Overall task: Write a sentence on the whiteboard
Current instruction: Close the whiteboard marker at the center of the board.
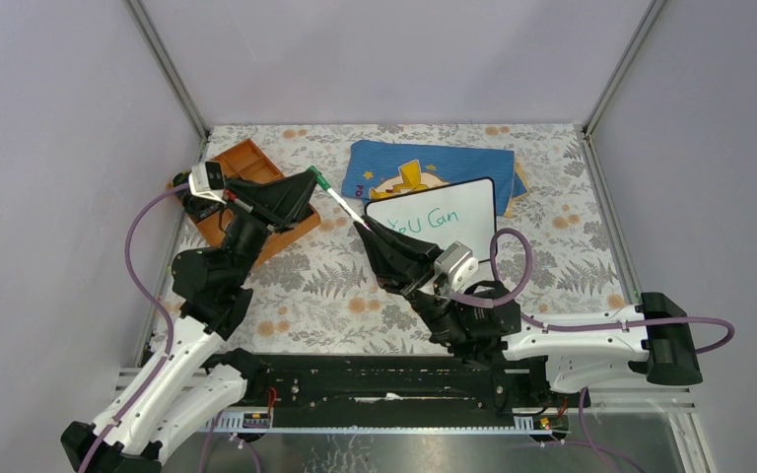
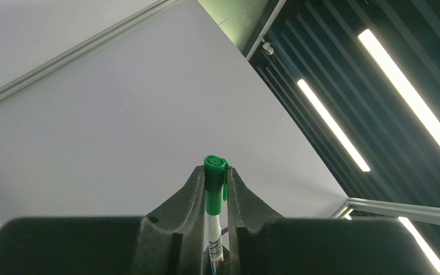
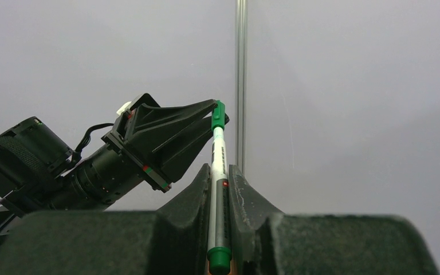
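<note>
1. Note the left jaws nearly closed, pinching the green cap [image 2: 214, 172] of the marker [image 3: 219, 166]. Note the right jaws closed narrowly on the white barrel. Marker held in the air between both arms, above the surface [image 1: 552, 197].
2. Find the whiteboard [image 1: 473, 202] at the far middle-right, its far edge overlapping the blue cloth [image 1: 394, 158]. Read the sentence [image 1: 429, 221] as only "You Can" in green on the upper part, with the lower part bare. Judge the writing unfinished.
3. Cannot tell from this moment alone whether capping or uncapping.
4. Either way, expect trouble from any push or pull off the marker's axis: a bent pen, or a barrel twisted inside the right jaws.
5. Beware a slip, given a thin round barrel in a narrow pinch. With a sudden give at the cap, expect both arms to jerk and the marker to drop onto the surface.
6. Beware a shifted pen angle after such a twist. Likely result: poor tip contact and crooked letters on the second line.
7. Watch for smearing of the green words by the right arm on its way back over the board.
8. Mind the orange tray [image 1: 241, 163] just beside the left arm.
9. Mind the purple cable loop [image 1: 513, 246] close to the board's near edge, a possible snag or nudge.
</note>
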### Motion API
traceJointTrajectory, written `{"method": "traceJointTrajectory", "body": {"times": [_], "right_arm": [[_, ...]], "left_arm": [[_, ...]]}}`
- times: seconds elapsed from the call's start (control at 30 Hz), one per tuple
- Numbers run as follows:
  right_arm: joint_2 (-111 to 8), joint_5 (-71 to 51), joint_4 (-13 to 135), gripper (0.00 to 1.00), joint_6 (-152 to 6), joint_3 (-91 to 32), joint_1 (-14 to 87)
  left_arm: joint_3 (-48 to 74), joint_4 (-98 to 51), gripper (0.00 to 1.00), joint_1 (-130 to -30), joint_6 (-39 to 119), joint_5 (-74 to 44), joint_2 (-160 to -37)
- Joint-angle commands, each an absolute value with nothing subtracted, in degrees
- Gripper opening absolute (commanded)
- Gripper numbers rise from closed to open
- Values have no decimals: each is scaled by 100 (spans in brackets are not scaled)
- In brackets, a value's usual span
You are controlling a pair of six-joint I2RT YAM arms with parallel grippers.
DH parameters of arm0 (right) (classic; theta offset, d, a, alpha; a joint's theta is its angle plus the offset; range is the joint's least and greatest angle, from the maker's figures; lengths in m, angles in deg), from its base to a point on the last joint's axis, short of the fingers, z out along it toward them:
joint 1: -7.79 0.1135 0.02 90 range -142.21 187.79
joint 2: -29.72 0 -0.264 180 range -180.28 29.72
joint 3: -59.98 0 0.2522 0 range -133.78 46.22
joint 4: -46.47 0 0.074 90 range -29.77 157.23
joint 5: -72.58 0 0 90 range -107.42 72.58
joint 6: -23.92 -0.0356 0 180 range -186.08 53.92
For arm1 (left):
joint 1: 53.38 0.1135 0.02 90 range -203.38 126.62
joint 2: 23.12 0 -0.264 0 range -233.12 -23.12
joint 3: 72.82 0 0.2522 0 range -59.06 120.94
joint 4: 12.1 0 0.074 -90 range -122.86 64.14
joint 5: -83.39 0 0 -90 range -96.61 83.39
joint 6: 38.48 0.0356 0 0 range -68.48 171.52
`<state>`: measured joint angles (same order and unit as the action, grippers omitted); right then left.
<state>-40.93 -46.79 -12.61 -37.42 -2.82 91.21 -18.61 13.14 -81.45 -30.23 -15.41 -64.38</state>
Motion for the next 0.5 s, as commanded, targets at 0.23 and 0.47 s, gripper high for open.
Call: {"method": "traceJointTrajectory", "body": {"times": [0.23,0.47], "right_arm": [[-4406,-4779,-1897,0,-3495,-768,9032],[-4570,-4804,-1989,0,-3413,-857,9032]], "left_arm": [[-1828,1509,0,-8120,-3013,-1810,-6442],[-1810,1481,0,-8169,-3013,-1891,-6498]]}}
